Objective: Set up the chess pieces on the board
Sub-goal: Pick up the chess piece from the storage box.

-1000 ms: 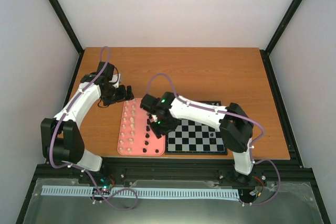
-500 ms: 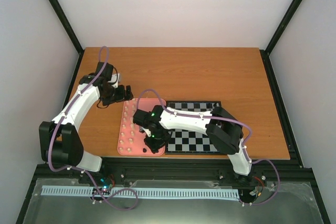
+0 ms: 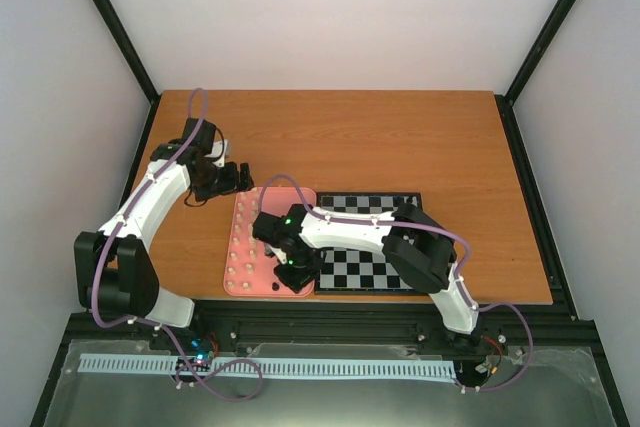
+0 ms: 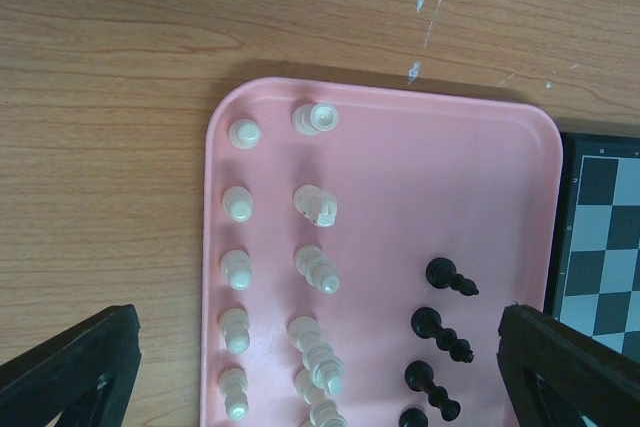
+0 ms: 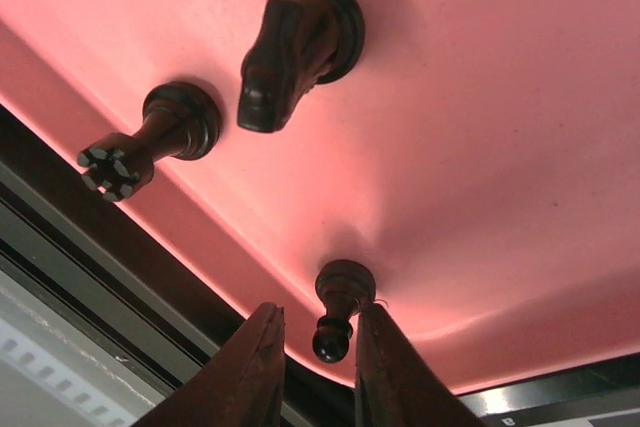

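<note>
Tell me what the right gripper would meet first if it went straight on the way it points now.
The right gripper would meet the black pawn standing between its fingertips, then the pink tray under it. Depth is hard to judge.

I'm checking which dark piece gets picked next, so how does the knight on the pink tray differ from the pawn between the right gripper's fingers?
The knight has a thick horse-head top; the pawn is slimmer with a round knob. The knight stands free on the pink tray; the pawn stands near its rim, between the fingers of the right gripper. Both are dark and upright.
</note>
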Robot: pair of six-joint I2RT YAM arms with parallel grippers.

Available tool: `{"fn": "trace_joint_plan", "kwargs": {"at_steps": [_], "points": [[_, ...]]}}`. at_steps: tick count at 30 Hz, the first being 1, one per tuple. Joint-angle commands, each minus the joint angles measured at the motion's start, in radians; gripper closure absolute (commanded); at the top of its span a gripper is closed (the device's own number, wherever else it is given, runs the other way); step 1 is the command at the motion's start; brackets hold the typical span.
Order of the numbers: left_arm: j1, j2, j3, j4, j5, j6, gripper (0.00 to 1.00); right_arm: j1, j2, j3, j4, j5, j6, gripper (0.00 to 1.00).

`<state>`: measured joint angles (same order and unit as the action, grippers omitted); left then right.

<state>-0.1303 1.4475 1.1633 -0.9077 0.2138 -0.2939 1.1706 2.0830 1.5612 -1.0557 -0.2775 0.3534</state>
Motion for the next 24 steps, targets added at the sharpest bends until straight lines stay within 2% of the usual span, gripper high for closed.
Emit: {"fn": "trace_joint_plan", "kwargs": {"at_steps": [1, 8, 13, 20, 24], "points": [[-0.003, -0.032, -0.007, 0.024, 0.002, -0.014, 0.00, -0.002, 0.019, -0.001, 0.003, -0.001, -0.010, 0.80], [-0.003, -0.037, -0.007, 0.022, 0.004, -0.012, 0.00, -0.006, 0.025, 0.019, -0.019, 0.025, -0.010, 0.95], [-0.003, -0.040, -0.013, 0.027, 0.006, -0.014, 0.00, -0.017, -0.005, 0.052, -0.064, 0.087, 0.009, 0.97], [-0.003, -0.037, -0.001, 0.013, 0.012, -0.014, 0.00, -0.076, -0.177, 0.026, -0.126, 0.161, 0.104, 0.97], [-0.003, -0.043, -0.005, 0.018, 0.019, -0.015, 0.00, -0.155, -0.349, -0.150, -0.132, 0.166, 0.161, 0.97]]}}
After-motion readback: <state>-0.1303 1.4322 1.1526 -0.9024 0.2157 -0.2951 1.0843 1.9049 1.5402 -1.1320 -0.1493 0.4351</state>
